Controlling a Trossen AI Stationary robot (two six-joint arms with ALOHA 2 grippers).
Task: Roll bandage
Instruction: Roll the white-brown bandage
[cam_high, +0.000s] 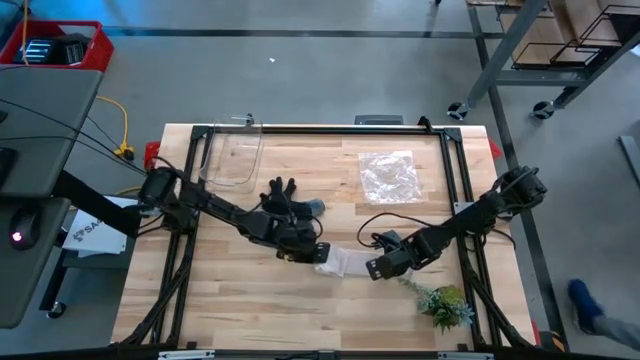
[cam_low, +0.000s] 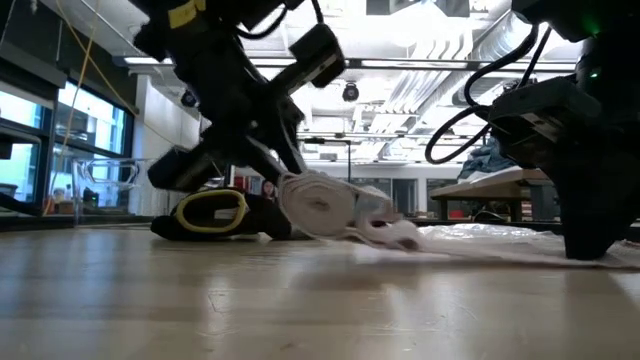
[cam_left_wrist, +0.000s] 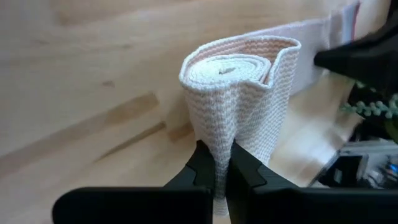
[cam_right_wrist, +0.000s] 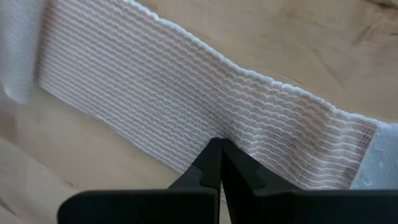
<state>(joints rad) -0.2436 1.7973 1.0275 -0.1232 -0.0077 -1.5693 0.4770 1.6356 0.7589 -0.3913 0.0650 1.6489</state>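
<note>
Both end effectors share the bandage (cam_high: 340, 263) near the desk's (cam_high: 250, 310) middle: the left end effector (cam_left_wrist: 221, 180) pinches the wound roll, probably to turn it, while the right end effector (cam_right_wrist: 219, 169), fingers pressed together, pins the flat tail, likely keeping it taut.

A: Was any lettering legible in the views?

B: Only partly. A white sheet (cam_high: 88, 232) beside the table's (cam_high: 250, 300) left edge bore dark letters, seemingly starting "SA"; the rest could not be read.

A: Anything else?

B: No labels, brands or numbers were readable.
</note>
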